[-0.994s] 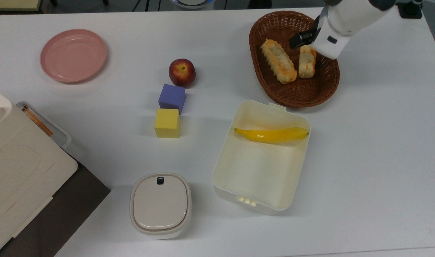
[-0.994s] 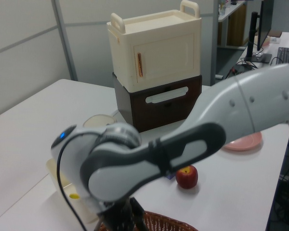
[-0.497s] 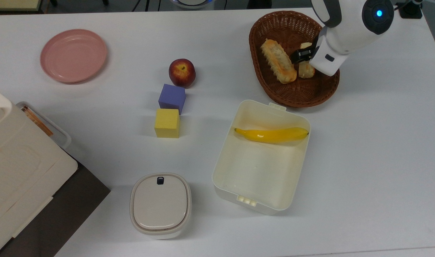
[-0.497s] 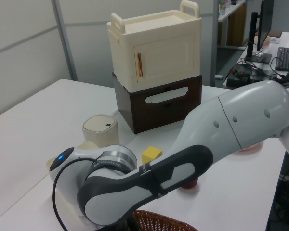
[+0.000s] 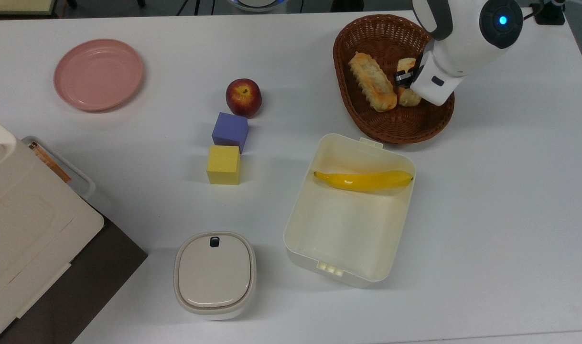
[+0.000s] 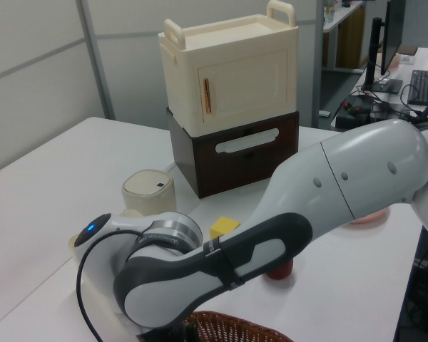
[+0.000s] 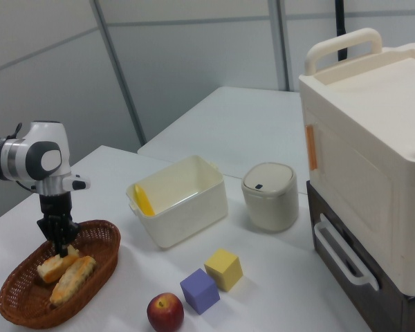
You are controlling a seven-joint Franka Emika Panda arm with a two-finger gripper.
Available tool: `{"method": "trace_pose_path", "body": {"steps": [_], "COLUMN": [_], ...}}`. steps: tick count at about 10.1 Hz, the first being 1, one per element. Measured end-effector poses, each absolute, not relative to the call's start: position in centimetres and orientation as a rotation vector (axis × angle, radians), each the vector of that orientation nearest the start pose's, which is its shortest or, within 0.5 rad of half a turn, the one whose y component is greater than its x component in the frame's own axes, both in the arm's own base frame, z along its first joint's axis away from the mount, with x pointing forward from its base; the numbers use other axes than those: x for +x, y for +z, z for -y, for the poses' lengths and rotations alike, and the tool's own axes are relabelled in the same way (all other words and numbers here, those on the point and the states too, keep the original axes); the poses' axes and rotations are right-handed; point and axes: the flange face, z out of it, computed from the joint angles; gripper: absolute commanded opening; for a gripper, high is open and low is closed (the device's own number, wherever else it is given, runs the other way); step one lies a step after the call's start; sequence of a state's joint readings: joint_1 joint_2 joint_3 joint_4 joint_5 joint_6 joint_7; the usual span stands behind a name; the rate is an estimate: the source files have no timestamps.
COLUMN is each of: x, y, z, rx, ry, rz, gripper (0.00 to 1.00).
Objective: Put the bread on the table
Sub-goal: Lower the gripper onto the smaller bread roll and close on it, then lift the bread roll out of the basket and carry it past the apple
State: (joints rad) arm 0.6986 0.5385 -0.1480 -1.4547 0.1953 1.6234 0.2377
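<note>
Gripper (image 5: 405, 78), upper right of the top view, sat down on the bread (image 5: 407, 94) running top-to-bottom; finger state unclear.

I see the white table (image 5: 511, 215) carrying the cream bin (image 5: 350, 210); around it sit a wicker basket (image 5: 391, 126), yellow cube (image 5: 223, 165), purple cube (image 5: 230, 131), apple (image 5: 243, 97), pink plate (image 5: 98, 74), a lidded container (image 5: 215, 274) and what looks like a stacked cabinet (image 5: 28, 229).
</note>
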Motion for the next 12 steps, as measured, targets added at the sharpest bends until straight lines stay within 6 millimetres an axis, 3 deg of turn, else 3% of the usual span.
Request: {"method": "trace_pose_path", "body": {"steps": [2, 4, 6, 7, 8, 9, 12], "x": [54.9, 55.4, 56.7, 57.7, 58.8, 59.5, 61.0], "y": [37.9, 44.1, 50.1, 51.9, 52.8, 53.0, 52.6], "z": [-36.6, -32.9, -26.2, -21.8, -17.2, -13.9, -0.7], "rx": [-3.088, -3.068, -3.035, -3.046, -3.055, -3.068, -3.063], "ry": [0.564, 0.579, 0.511, 0.482, 0.458, 0.447, 0.452], "rz": [0.408, 0.364, 0.337, 0.323, 0.318, 0.34, 0.264], "gripper": [0.0, 0.0, 0.0, 0.0, 0.0, 0.0, 0.0]}}
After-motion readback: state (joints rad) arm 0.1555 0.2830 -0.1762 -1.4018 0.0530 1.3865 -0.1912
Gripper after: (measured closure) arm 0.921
